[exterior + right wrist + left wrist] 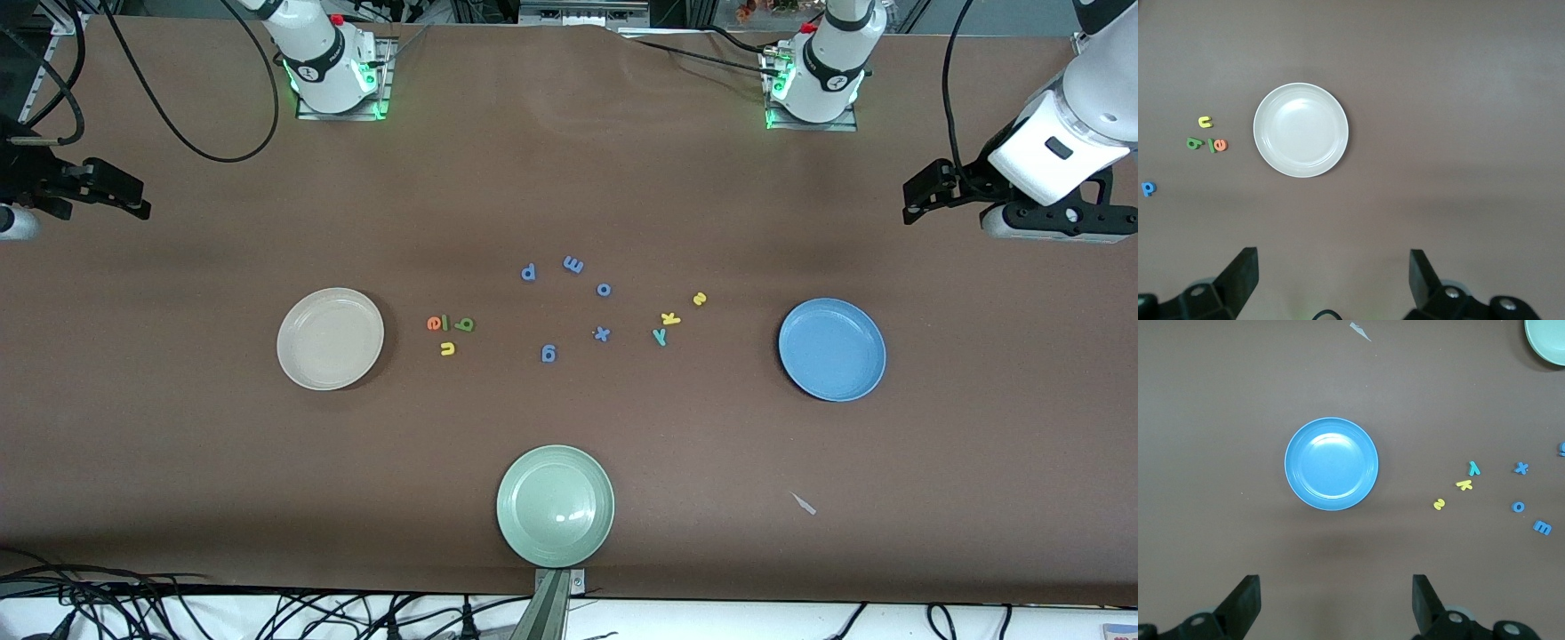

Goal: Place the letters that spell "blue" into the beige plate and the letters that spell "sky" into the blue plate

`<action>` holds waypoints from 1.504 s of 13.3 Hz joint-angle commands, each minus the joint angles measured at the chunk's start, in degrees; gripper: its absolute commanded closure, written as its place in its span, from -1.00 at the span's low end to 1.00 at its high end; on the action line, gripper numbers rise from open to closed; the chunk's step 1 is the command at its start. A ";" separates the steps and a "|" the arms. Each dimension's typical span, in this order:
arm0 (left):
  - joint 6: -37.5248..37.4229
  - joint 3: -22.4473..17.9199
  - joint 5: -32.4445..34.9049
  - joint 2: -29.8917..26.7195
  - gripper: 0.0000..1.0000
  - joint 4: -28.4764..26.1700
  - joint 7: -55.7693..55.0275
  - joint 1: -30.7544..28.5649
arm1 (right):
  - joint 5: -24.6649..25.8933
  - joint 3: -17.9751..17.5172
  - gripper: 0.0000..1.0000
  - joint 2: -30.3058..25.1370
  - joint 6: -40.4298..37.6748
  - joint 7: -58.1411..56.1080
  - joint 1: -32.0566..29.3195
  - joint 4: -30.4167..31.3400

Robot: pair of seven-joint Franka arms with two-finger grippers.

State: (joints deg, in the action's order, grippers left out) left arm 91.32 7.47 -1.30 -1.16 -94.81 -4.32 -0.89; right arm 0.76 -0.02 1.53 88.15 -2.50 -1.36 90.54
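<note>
Evidently nothing is sorted yet: from the front we see the letters that spell "blue" (449, 331) clustered just beside the beige plate (330, 339), and the letters that spell "sky" (676, 318) near the blue plate (832, 348), with five blue letters (569, 307) between the groups. Both arms wait at the table's ends. Through the left wrist view, our left gripper (1337, 603) hangs released above bare table. Likewise, in the right wrist view, our right gripper (1333, 280) is spread wide, holding nothing.
</note>
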 commanded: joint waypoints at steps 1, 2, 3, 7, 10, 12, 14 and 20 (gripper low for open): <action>-1.14 -0.09 -0.54 2.11 -1.00 1.82 1.60 0.37 | -0.93 0.02 -1.00 0.67 -1.23 -0.49 -0.23 -1.68; -1.14 -0.09 -0.63 2.73 -1.00 1.73 1.60 0.37 | -0.93 0.11 -1.00 0.67 -1.06 -0.49 -0.31 -1.68; -1.14 1.21 -0.63 3.96 -1.00 1.73 1.68 0.28 | -0.93 0.11 -1.00 0.67 -0.79 -0.49 -0.40 -1.68; 0.08 3.68 -1.16 11.32 -1.00 1.91 1.95 2.64 | -1.02 0.20 -1.00 1.02 -0.88 -0.49 -0.58 -1.68; 4.91 4.39 -0.72 18.80 -1.00 1.91 2.12 8.61 | -0.49 0.37 -1.00 1.11 -1.06 -0.14 -0.67 -1.76; 8.42 4.30 -0.55 22.15 -1.00 2.43 2.04 12.30 | -0.93 0.37 -1.00 1.37 -1.41 -0.40 -0.58 -1.59; 12.90 4.39 -0.46 24.78 -1.00 2.44 2.13 14.42 | -0.85 0.11 -1.00 3.47 -1.49 -0.13 -0.14 -1.68; 21.08 4.39 0.60 28.31 -1.00 -1.33 17.39 18.99 | -0.93 -1.30 -1.00 7.34 -1.14 -0.93 2.41 -1.68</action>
State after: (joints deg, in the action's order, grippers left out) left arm 109.85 12.28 -1.32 26.77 -94.77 7.59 16.87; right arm 0.73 -1.42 6.62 87.88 -2.80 0.98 90.55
